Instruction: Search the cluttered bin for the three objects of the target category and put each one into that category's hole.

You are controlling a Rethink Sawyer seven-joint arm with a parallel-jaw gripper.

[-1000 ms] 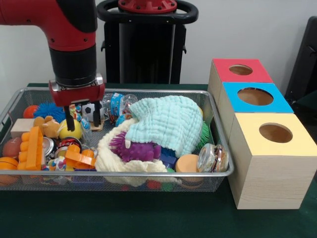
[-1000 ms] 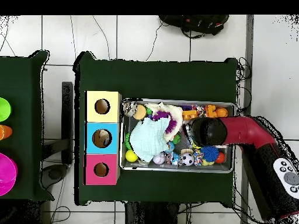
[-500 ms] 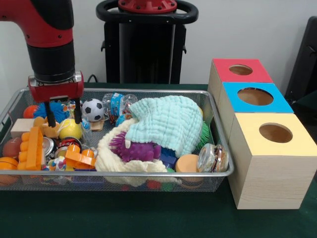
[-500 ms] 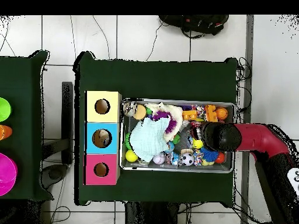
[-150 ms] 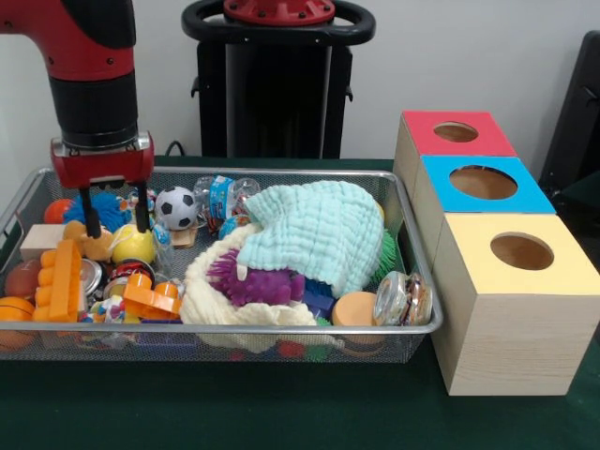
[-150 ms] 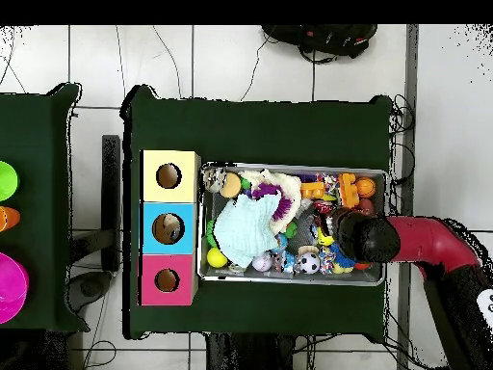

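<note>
Wire bin [image 5: 412, 330] on the desk [image 5: 281, 412], crammed; three holed boxes beside it: red [image 5: 457, 132], blue [image 5: 483, 182], yellow [image 5: 521, 251]. Target category unclear to you, likely balls. Gripper [image 5: 113, 221] hangs spread and empty over the yellow ball [image 5: 132, 246], soccer ball [image 5: 175, 207] just beside. Centre first, then drop straight, clear of the orange block [image 5: 66, 279].

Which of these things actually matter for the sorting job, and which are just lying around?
Part of the job:
gripper, open above the toys
wire bin of mixed toys (which ones are targets cannot be told)
red box, blue box, yellow box, each with a hole

Just lying about:
pink disc and green disc on the side table
</note>
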